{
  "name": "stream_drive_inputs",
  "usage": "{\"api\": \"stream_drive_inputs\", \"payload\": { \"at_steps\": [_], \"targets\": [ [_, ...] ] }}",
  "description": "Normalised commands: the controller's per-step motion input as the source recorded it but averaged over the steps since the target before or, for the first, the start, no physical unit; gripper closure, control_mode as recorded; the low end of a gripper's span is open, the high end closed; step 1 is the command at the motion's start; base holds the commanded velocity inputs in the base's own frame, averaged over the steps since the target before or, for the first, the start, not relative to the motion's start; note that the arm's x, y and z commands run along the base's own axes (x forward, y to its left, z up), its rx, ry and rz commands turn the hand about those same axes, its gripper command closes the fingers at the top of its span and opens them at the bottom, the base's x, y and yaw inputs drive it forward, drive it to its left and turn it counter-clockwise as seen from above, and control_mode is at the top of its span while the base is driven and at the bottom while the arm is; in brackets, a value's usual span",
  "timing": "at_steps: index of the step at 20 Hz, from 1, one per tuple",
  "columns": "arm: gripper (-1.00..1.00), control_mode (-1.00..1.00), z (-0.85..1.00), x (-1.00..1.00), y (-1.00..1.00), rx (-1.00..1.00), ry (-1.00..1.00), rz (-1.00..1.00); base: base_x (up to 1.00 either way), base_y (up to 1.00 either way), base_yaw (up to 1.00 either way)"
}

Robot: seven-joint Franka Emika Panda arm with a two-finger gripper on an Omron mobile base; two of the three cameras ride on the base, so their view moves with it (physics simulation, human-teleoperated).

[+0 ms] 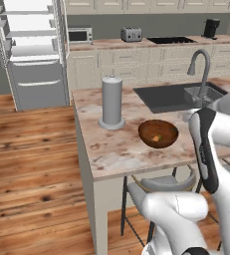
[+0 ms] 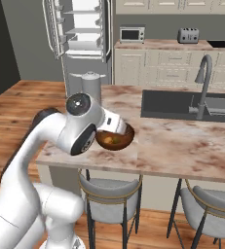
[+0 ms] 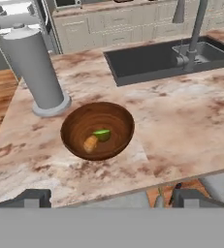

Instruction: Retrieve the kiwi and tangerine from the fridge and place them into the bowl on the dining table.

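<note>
Plainly, no writing reads anywhere. My gripper (image 3: 106,198) hangs open and empty above the counter (image 3: 181,126)'s near edge; the tangerine (image 3: 90,144) and kiwi (image 3: 102,134) lie in the bowl (image 3: 79,121), beside the grey cylinder (image 3: 33,68).

Glossy white arm (image 2: 46,141), dark joints

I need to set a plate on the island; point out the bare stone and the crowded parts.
Bare stone: the dining table between the bowl and the sink, and the strip along its near edge. Crowded: the corner where the grey cylinder stands just behind the bowl, which holds the tangerine and kiwi.
</note>
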Motion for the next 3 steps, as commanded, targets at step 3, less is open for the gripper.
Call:
{"api": "stream_drive_inputs", "payload": {
  "at_steps": [3],
  "targets": [
    [-1.0, -1.0, 0.22, -1.0, 0.0, -0.01, -0.13, 0.0, 0.0, 0.0, 0.0]
  ]
}}
